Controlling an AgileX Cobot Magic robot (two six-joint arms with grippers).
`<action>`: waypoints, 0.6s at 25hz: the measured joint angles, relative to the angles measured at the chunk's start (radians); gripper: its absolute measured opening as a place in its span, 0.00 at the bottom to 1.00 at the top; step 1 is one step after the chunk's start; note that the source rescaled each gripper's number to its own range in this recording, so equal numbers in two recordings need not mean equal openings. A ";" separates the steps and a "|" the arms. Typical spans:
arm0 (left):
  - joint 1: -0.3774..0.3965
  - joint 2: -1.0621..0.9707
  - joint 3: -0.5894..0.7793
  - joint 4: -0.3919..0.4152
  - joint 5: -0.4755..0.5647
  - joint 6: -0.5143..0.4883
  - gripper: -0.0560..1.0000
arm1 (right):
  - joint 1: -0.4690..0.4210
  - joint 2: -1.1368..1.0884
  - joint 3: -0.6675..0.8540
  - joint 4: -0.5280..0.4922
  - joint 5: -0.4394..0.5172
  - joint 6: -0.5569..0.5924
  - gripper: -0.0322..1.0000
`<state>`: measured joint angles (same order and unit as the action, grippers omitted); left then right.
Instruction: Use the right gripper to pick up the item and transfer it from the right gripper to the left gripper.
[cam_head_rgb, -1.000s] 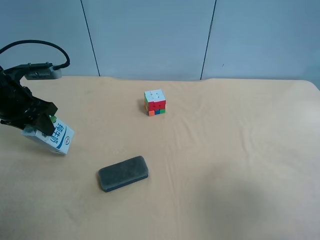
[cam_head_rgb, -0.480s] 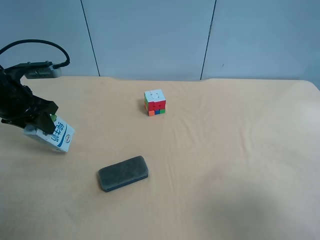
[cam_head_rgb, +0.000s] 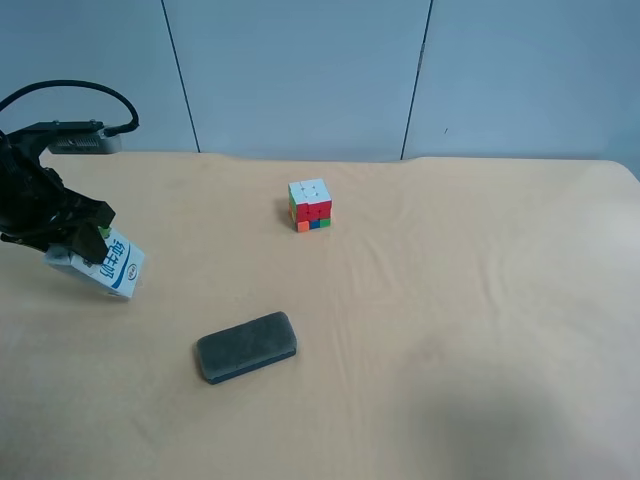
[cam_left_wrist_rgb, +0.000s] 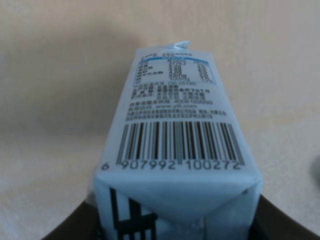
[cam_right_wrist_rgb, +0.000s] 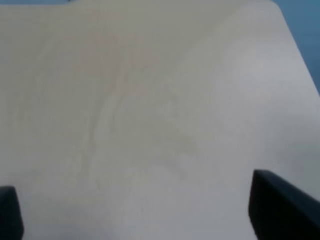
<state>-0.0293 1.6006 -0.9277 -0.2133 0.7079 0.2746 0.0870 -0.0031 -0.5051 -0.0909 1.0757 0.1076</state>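
Your left gripper (cam_head_rgb: 86, 242) is clamped on the item (cam_head_rgb: 120, 268) between its jaws, likely light and crushable: pinch flat sides gently.

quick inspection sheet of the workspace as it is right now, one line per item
surface: tan tablecloth, faintly wrinkled, no spills seen
job's things: milk carton, tilted, gripped in the left claw
clutter: puzzle cube and dark grey eraser, both apart from the carton
grippers: left claw shut on the carton; right claw open, holding nothing
cables: black cable looping up over the left claw
surroundings: grey-blue wall panels behind
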 joint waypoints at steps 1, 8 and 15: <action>0.000 0.008 0.000 0.003 0.002 -0.001 0.05 | 0.000 0.000 0.000 0.000 0.000 0.000 0.79; -0.007 0.071 -0.003 0.005 0.009 -0.010 0.05 | 0.000 0.000 0.000 0.000 0.000 0.000 0.79; -0.058 0.080 -0.030 0.060 0.049 -0.033 0.05 | 0.000 0.000 0.000 0.000 0.000 0.000 0.79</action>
<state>-0.0872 1.6807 -0.9575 -0.1534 0.7569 0.2418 0.0870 -0.0031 -0.5051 -0.0909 1.0757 0.1076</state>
